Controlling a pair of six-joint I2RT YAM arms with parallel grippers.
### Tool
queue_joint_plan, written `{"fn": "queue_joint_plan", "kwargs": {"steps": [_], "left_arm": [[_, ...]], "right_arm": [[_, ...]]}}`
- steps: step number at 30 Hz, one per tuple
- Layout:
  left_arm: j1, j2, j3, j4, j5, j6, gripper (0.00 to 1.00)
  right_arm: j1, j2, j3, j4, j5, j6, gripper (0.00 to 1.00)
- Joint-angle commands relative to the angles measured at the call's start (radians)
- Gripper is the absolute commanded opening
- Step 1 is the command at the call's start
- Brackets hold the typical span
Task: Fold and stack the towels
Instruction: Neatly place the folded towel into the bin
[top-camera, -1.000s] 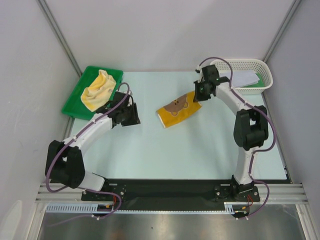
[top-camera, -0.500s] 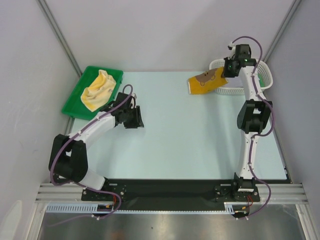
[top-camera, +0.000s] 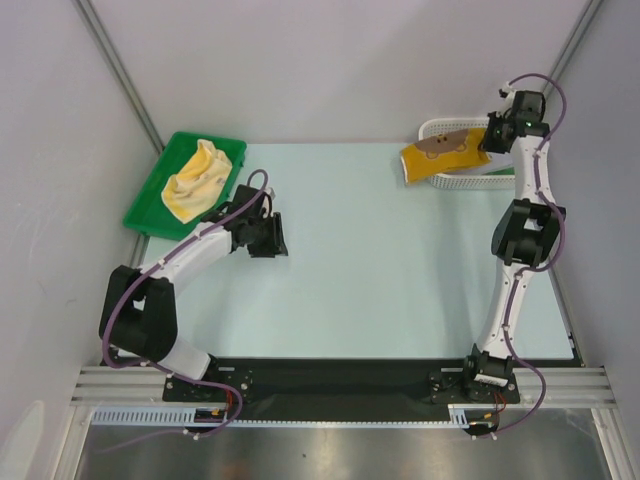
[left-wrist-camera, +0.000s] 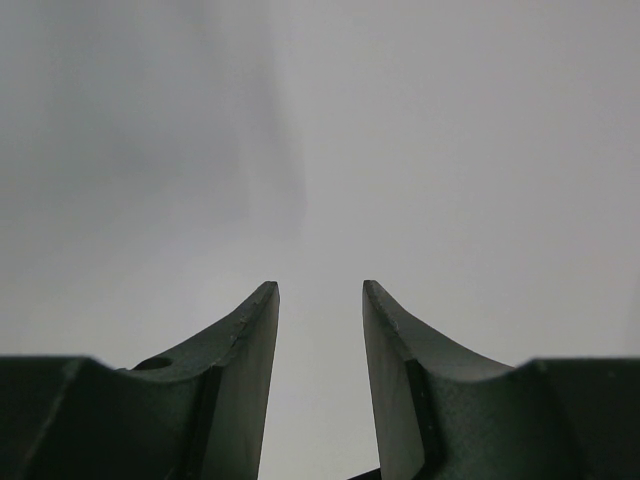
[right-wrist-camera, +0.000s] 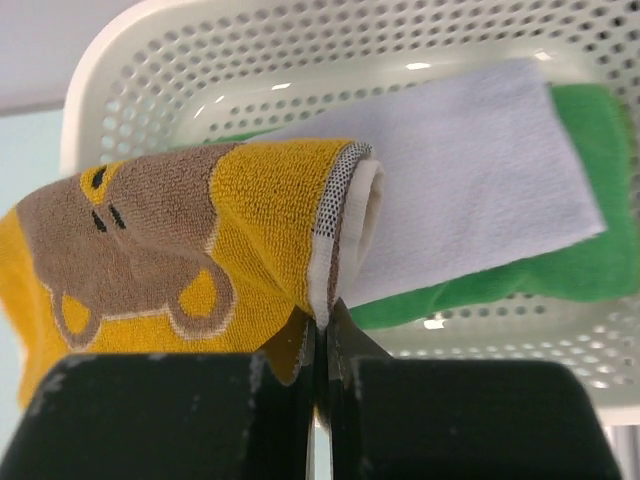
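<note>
Two jaws of the right gripper (right-wrist-camera: 322, 325) pinch tight on an edge of the folded yellow bear towel (right-wrist-camera: 170, 260), which hangs over the left end of the white mesh basket (right-wrist-camera: 250, 60). Inside the basket, a white towel (right-wrist-camera: 470, 170) lies on a green towel (right-wrist-camera: 590, 250). Stacking looks to be the step in hand. Next, I'd say, the bear towel needs lowering flat onto the white one before release. Well apart from the basket, the left gripper (left-wrist-camera: 320, 300) hovers partly open and holds nothing. Farthest from the basket, a crumpled yellow towel (top-camera: 197, 180) waits in the green tray (top-camera: 150, 205). The bear towel's underside is hidden.
</note>
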Motion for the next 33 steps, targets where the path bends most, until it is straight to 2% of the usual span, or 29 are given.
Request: {"fn": "queue_joint_plan", "kwargs": {"steps": [1,15,16,17,18,21,23,24,27,29,33], "left_arm": [[0.007,0.002,0.048,0.005,0.019,0.025,0.44],[0.005,-0.001,0.091,-0.039,0.031,0.064,0.45],[0.005,-0.001,0.094,-0.041,0.031,0.065,0.45],[0.005,0.0,0.098,-0.05,0.027,0.067,0.45],[0.004,0.0,0.109,-0.055,0.022,0.068,0.45],[0.004,-0.004,0.131,-0.076,-0.001,0.076,0.46],[0.002,-0.018,0.138,-0.088,-0.012,0.082,0.46],[0.002,-0.026,0.146,-0.089,-0.027,0.082,0.47],[0.004,-0.067,0.155,-0.072,-0.045,0.07,0.48],[0.002,-0.108,0.16,-0.046,-0.052,0.062,0.48],[0.004,-0.153,0.213,-0.039,-0.137,0.054,0.51]], "right_arm": [[-0.049,0.009,0.063,0.096,-0.001,-0.014,0.0],[-0.116,0.17,0.181,0.224,-0.057,0.02,0.02],[-0.119,0.181,0.184,0.236,-0.054,0.025,0.05],[-0.122,0.187,0.185,0.251,-0.048,0.037,0.14],[-0.126,0.19,0.184,0.283,-0.013,0.055,0.41],[-0.142,0.152,0.161,0.332,0.001,0.089,0.8],[-0.143,0.108,0.081,0.372,-0.004,0.098,0.9],[-0.142,0.068,0.06,0.397,-0.007,0.1,0.99],[-0.116,0.019,0.035,0.371,0.044,0.082,1.0],[-0.081,-0.046,0.002,0.347,0.151,0.065,1.0],[-0.021,-0.204,-0.11,0.288,0.245,0.126,1.0]]}}
